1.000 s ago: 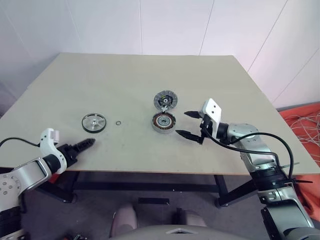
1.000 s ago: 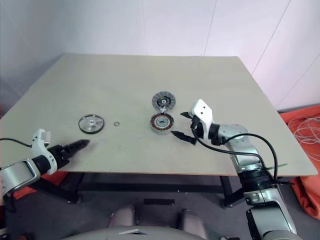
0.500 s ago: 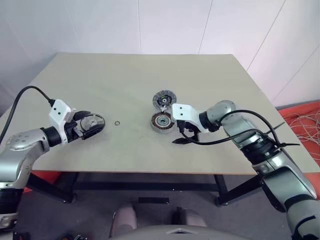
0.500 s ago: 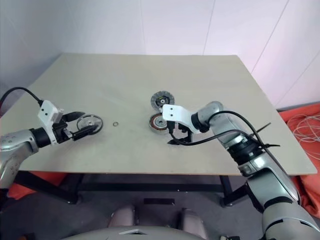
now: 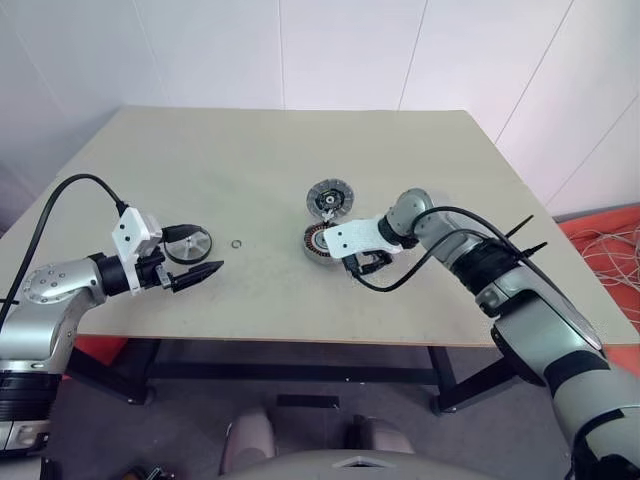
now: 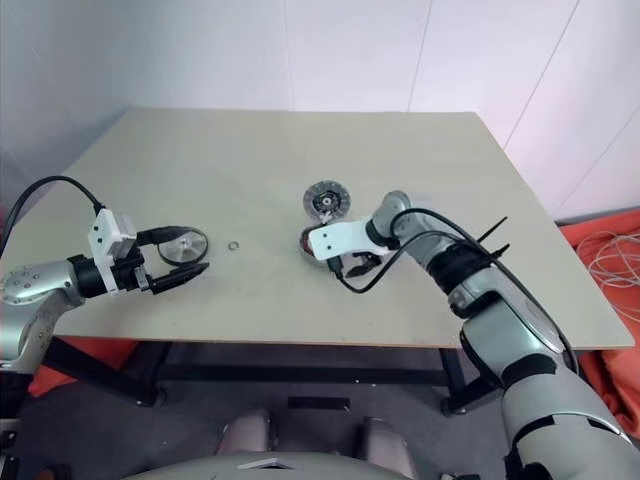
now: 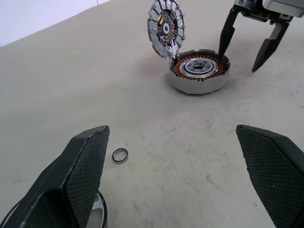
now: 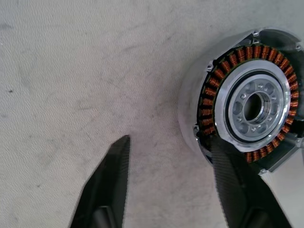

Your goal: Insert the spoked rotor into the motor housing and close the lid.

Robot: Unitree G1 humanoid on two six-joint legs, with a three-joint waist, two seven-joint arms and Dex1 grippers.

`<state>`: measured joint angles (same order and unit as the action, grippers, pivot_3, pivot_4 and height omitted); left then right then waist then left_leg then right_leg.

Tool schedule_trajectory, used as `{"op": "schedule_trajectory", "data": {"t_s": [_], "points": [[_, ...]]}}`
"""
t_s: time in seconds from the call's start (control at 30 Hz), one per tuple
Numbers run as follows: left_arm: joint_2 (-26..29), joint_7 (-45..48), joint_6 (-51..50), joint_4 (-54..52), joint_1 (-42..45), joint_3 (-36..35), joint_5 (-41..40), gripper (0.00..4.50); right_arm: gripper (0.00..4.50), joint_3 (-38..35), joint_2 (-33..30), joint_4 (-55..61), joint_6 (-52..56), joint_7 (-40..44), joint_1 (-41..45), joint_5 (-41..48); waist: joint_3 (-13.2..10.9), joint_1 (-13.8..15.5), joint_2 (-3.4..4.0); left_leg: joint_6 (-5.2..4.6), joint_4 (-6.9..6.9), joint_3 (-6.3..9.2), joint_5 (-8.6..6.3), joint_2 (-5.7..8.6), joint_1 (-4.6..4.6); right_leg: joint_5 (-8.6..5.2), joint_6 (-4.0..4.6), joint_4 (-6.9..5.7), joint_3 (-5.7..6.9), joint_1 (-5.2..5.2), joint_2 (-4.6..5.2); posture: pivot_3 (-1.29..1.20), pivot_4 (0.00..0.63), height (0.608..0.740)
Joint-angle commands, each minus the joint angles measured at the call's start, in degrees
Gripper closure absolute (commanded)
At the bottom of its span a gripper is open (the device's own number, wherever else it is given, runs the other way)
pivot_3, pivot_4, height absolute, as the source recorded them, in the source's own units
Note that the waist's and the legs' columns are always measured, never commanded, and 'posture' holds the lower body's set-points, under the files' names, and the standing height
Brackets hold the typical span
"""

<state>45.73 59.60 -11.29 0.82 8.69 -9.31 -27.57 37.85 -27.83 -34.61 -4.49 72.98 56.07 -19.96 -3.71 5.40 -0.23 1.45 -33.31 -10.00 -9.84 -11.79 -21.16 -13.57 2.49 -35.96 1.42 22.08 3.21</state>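
Both arms have swung inward since a second ago: the left gripper point(image 5: 195, 254), which was low over the table near its front-left corner, now straddles the flat shiny silver six-spoked rotor disc point(image 5: 191, 243), and the right gripper point(image 7: 251, 47) has tipped steeply down beside the squat dark round motor housing ring with copper windings point(image 7: 199, 71).

Left fingers point(image 7: 85, 156) stand wide apart with nothing clamped; the rotor lies flat on the beige table point(image 5: 250, 170), one finger beyond it and one on its near side, neither clearly touching. Right jaws are apart too, partly narrowed, one finger point(image 8: 228, 175) at the housing's rim and the other out on bare table.

That rotor is probably stiff, fairly heavy and slick, so pinching across the rim, or rim to hub through a spoke gap, looks safest; a flat disc on a tabletop will resist getting a finger underneath.

Inside the housing sit only the windings and a silver bearing hub; no rotor yet. Beyond the right gripper, the thin dark grey lid disc with fine radial lines point(image 7: 166, 28) stands open against the housing's far edge. A tiny washer ring point(image 7: 120, 155) lies just past the left gripper.
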Motion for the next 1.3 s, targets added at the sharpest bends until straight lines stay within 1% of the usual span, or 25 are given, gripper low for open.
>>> {"op": "schedule_trajectory", "data": {"t_s": [0.03,0.13,0.17,0.2,0.37,0.63,0.77,1.2,1.3], "points": [[-0.08,0.07,0.64,-0.84,1.29,-1.39,0.21,0.00,2.69,1.04,1.22,-2.21,-3.20,0.51,2.24,-2.67,0.00,-0.04,0.00,0.00,0.00,0.00,0.00,0.00,0.00,0.00,0.00,0.00,-0.01,0.00,0.00,0.00,0.000,0.740],[-0.18,0.14,0.81,-0.63,1.57,-1.27,0.47,0.00,3.78,0.76,2.61,-3.67,-4.12,0.86,3.36,-3.54,0.00,-0.05,-0.01,0.00,0.00,0.00,0.00,0.00,-0.01,0.00,0.01,0.00,-0.01,0.00,0.00,0.00,0.000,0.740],[-0.22,0.13,0.80,-0.58,1.64,-1.25,0.55,0.00,4.08,0.64,2.96,-4.06,-4.27,0.94,3.64,-3.76,0.00,-0.05,-0.01,-0.01,0.00,0.00,0.00,0.00,-0.01,0.00,0.01,0.01,-0.01,0.00,0.00,0.00,0.000,0.740],[-0.28,0.06,0.82,-0.54,1.70,-1.24,0.65,0.00,4.48,0.55,3.31,-4.36,-4.38,1.08,3.93,-3.94,0.00,-0.04,-0.01,-0.01,0.00,0.00,0.00,0.00,-0.01,0.00,0.02,0.01,-0.01,0.01,0.00,0.00,0.000,0.740],[-0.61,-0.46,0.84,-0.63,1.41,-1.78,1.11,0.00,4.48,-0.23,4.32,-2.80,-4.24,2.69,4.90,-3.93,0.00,-0.02,0.00,-0.01,0.00,0.00,-0.01,0.00,-0.06,-0.01,0.02,0.01,0.00,0.03,0.00,0.00,0.000,0.740],[-0.73,-0.78,0.83,-0.52,0.69,-2.03,1.81,0.00,4.48,-0.88,5.20,9.59,0.34,8.38,2.72,-2.24,0.00,-0.05,0.00,-0.02,0.01,0.02,-0.01,-0.04,-0.24,-0.02,0.05,0.01,0.00,0.22,-0.05,0.00,0.000,0.740],[-0.96,-0.89,0.86,-0.29,0.93,-1.78,2.17,0.00,4.48,-0.41,6.05,13.90,2.60,9.62,1.54,-2.40,0.00,-0.03,-0.01,-0.03,0.00,0.03,-0.01,-0.03,-0.29,-0.02,0.05,-0.01,0.00,0.26,-0.04,0.00,0.000,0.740],[-1.78,-1.45,0.50,-0.46,0.64,-1.27,3.27,0.00,4.48,1.63,7.20,14.45,1.87,7.59,0.65,-4.79,0.00,-0.02,-0.01,0.01,-0.02,0.04,0.01,-0.03,-0.26,-0.02,0.05,-0.07,0.00,0.26,-0.04,0.00,0.000,0.740],[-1.99,-1.10,-0.31,-0.83,0.54,-1.26,2.82,0.00,4.48,1.51,7.50,14.95,3.11,8.53,0.50,-4.30,0.00,-0.02,-0.01,0.02,-0.03,0.03,0.02,-0.03,-0.26,-0.02,0.05,-0.10,0.00,0.26,-0.04,0.00,0.000,0.740]]}}
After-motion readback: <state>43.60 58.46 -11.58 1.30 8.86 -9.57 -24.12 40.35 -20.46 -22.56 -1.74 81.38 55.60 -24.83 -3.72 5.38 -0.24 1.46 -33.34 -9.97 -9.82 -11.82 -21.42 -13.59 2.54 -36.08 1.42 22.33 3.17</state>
